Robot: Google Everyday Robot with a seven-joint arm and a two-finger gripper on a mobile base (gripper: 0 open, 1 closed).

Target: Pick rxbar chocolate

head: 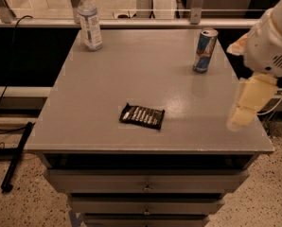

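The rxbar chocolate [142, 116] is a flat black wrapped bar with rows of pale lettering. It lies flat on the grey table top [131, 70], a little in front of the middle. My gripper [241, 113] is pale cream and hangs from the white arm [271, 41] over the table's right front edge. It is well to the right of the bar, not touching it, and holds nothing.
A blue-and-silver drink can [205, 51] stands upright at the back right, just behind my gripper. A clear plastic water bottle [90, 21] stands at the back left corner. Drawers [145, 181] sit under the table top. A black rod [17, 157] lies on the floor at left.
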